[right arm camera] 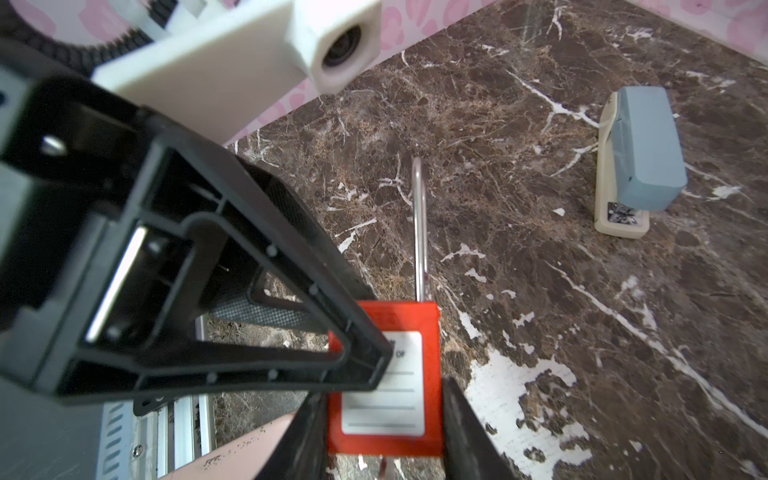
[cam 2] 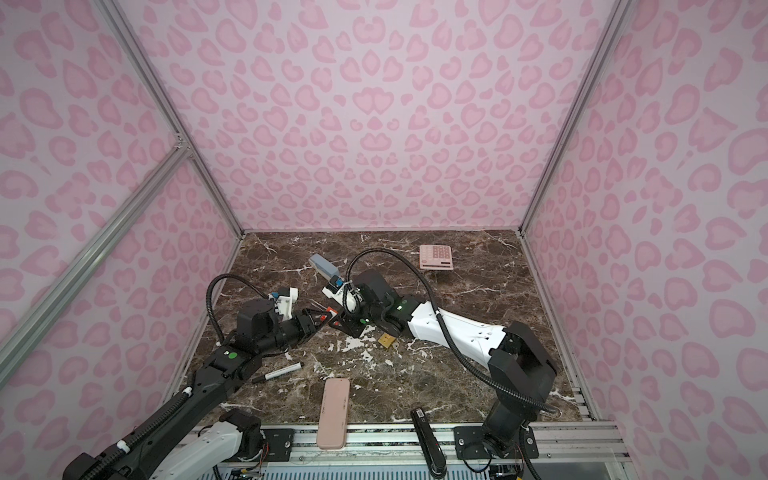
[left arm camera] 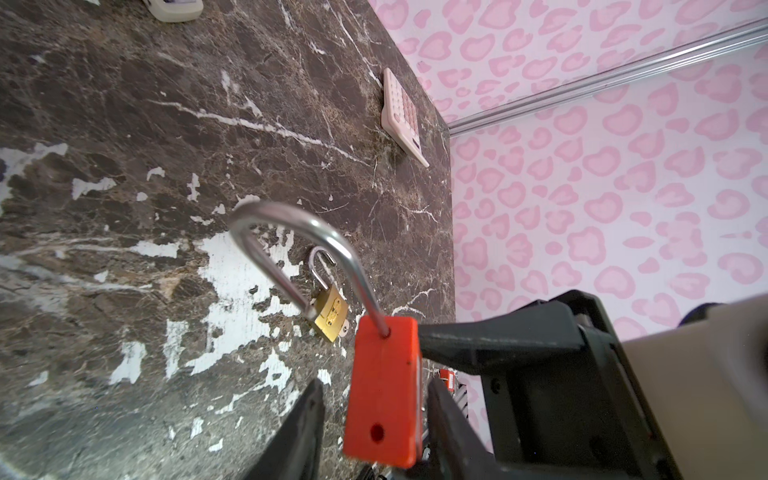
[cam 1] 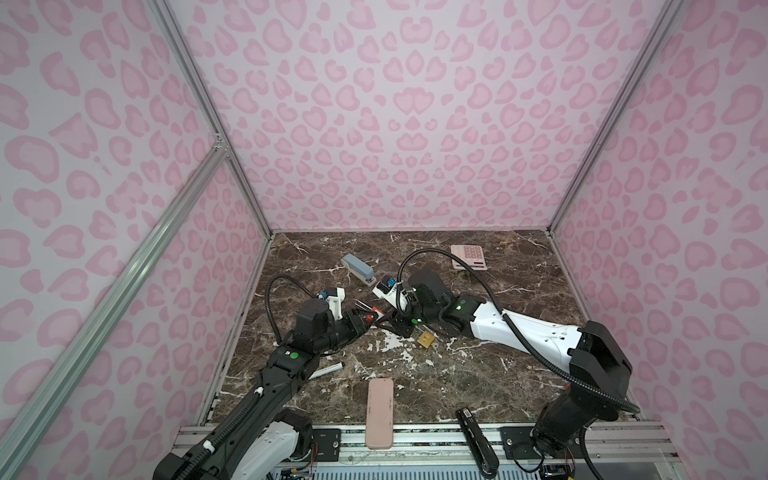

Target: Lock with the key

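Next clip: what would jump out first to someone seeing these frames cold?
The red padlock, its shackle swung open, is held above the middle of the table by the right gripper, with the left gripper straddling it. Near it a small brass padlock lies on the table, also open. Pink leopard-print walls surround everything.

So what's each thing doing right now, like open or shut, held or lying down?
red padlock: shackle open, held.
right end effector: shut on the red padlock.
left end effector: open around the red padlock, gap on one side.
brass padlock: shackle open, lying on the table.
blue stapler: shut, lying on the table.
pink case: shut, lying flat.
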Motion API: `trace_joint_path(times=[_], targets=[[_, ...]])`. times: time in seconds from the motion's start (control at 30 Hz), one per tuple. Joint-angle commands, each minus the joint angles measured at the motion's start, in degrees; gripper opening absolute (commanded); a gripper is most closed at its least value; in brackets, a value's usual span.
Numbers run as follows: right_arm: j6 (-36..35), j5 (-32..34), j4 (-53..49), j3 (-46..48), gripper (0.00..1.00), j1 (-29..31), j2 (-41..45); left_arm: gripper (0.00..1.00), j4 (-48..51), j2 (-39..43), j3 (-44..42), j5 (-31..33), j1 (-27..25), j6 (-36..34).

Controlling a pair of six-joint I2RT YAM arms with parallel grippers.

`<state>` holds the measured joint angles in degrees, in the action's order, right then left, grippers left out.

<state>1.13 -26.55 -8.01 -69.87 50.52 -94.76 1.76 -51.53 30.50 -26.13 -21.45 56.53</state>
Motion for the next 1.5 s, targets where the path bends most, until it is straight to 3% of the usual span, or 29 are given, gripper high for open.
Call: trace_joint_path(times=[0.0,0.07,0.27,0.33,0.43,0.53,0.7,1.0,1.13,1.47], targets=[[1.9,-3.0,3.9,0.1,0.36,0.0,-0.5,0.38,-0.9,0.3,1.3,0.0,0.0,0.0],[2.7,-4.1,4.9,0.1,0.36,-0.1,-0.5,0.37,-0.8,0.4,1.4,0.1,-0.1,0.0],[3.4,-5.0,4.8,0.3,0.38,-0.5,-0.5,0.21,-0.9,1.0,2.0,1.9,0.0,0.7],[4.1,-5.4,5.3,0.9,0.47,-0.8,0.0,0.19,-0.7,1.1,2.3,2.5,-0.1,0.7],[7.4,-7.3,7.9,2.6,0.68,-2.4,1.9,0.18,-0.6,1.3,3.0,3.1,0.0,1.1],[16.0,-8.6,19.1,9.0,0.74,-4.9,6.0,0.18,-2.4,2.7,3.1,4.3,-0.1,1.8],[38.0,-11.3,43.2,18.6,0.75,-10.0,9.5,0.19,-14.1,8.4,-1.1,9.0,-0.1,6.8],[61.9,-8.0,70.3,23.0,0.76,-10.7,5.4,0.19,-22.8,10.8,0.1,9.0,-0.2,8.0],[67.4,-7.3,78.4,22.4,0.76,-9.3,1.5,0.19,-24.3,10.8,2.0,8.7,-0.5,7.0],[73.7,-7.5,87.6,17.5,0.76,-4.2,-5.1,0.18,-25.1,9.8,3.8,8.0,-1.1,6.7]])
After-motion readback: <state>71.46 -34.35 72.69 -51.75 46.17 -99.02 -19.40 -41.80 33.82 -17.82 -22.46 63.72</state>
